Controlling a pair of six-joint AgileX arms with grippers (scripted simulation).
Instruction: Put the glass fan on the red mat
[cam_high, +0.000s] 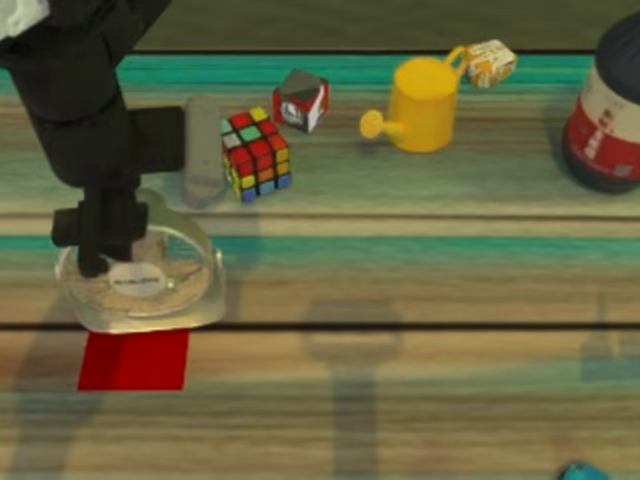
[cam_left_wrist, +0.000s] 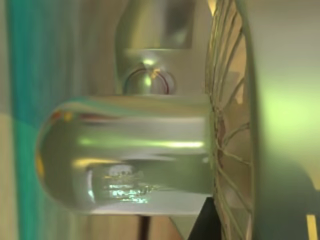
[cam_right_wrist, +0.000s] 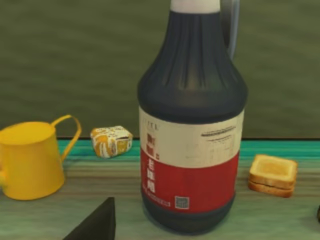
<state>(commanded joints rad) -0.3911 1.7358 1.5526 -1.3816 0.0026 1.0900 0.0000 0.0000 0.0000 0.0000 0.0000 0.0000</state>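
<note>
The glass fan (cam_high: 150, 285), clear and round with a small white label at its centre, is at the table's left, and its near rim overlaps the far edge of the red mat (cam_high: 133, 362). My left gripper (cam_high: 95, 262) comes down on the fan's left part, shut on it. In the left wrist view the fan's clear housing (cam_left_wrist: 125, 155) and grille (cam_left_wrist: 227, 125) fill the frame, with one dark finger (cam_left_wrist: 206, 222) against the grille. The right arm is out of the top view. My right gripper's single visible finger (cam_right_wrist: 97, 225) stands off to one side, touching nothing.
A Rubik's cube (cam_high: 257, 153) and a small red-and-white cube (cam_high: 301, 100) stand behind the fan to the right. Farther right are a yellow watering can (cam_high: 425, 105), a small orange-and-white box (cam_high: 491, 62) and a tall dark bottle (cam_high: 605, 110). Toast (cam_right_wrist: 273, 175) lies beside the bottle.
</note>
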